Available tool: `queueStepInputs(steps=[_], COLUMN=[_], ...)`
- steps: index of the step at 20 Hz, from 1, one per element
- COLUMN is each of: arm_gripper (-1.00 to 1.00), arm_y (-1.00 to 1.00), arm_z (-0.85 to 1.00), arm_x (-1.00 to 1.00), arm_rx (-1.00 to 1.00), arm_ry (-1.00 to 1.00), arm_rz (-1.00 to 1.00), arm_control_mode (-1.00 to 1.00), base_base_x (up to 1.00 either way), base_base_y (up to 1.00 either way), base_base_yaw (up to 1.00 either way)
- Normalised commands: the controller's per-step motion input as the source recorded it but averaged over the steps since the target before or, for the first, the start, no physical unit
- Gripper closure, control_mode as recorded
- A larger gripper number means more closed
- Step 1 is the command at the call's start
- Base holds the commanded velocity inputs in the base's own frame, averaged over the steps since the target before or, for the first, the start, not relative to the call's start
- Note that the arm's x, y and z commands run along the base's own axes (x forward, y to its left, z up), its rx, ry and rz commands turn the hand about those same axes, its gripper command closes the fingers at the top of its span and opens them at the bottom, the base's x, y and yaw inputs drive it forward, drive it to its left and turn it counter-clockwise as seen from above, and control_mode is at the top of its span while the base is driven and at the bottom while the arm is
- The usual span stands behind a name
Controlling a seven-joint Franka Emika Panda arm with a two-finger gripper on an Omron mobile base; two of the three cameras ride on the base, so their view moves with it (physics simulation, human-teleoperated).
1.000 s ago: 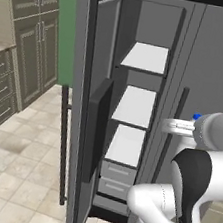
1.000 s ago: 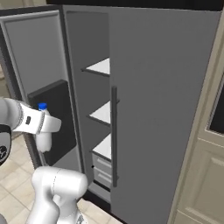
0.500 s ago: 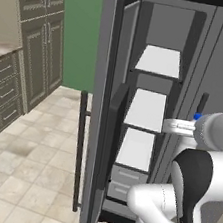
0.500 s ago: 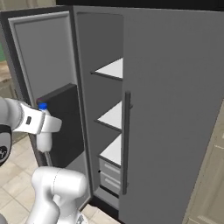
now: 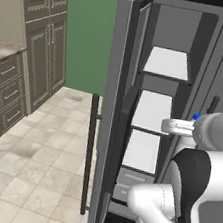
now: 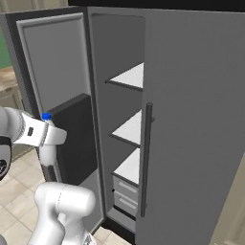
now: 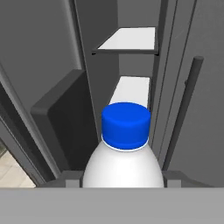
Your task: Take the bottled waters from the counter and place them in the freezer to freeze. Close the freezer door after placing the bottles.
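Grey steel freezer [image 6: 119, 95], tall and narrow, stands open at twelve o'clock from the base; across the last second both base views have swung and drawn nearer, so the base has driven up to it rather than the cabinet shifting. Freezer door [image 5: 113, 108], grey, hangs swung out toward ten o'clock, with its long dark bar handle [image 5: 89, 155] facing the tiled floor [image 5: 28, 172]. White shelves [image 5: 153, 111], three, bare, with grey drawers [image 6: 125, 194] beneath. Gripper [image 7: 122, 181], jaws pinching the whitish bottled water [image 7: 124, 162] with blue cap [image 7: 125, 124], held upright short of the opening, aimed at the middle shelf. Judged: approach nearly done; insertion and release remain, then the second bottle and the door.
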Motion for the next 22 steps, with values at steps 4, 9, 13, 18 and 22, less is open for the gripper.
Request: queueStepInputs(steps=[4,9,13,18,22], arm_gripper=[1.00,1.00,1.00,1.00,1.00], arm_y=[0.00,0.00,0.00,0.00,0.00], arm_z=[0.00,0.00,0.00,0.00,0.00], arm_x=[0.00,0.00,0.00,0.00,0.00], arm_rx=[0.00,0.00,0.00,0.00,0.00], arm_ry=[0.00,0.00,0.00,0.00,0.00], arm_rz=[0.00,0.00,0.00,0.00,0.00], arm_control_mode=[1.00,1.00,1.00,1.00,1.00], base_base_x=[0.35,0.42,0.50,0.40,0.64], base_base_y=[0.00,0.00,0.00,0.00,0.00], base_base_yaw=[0.00,0.00,-0.01,-0.04,-0.02])
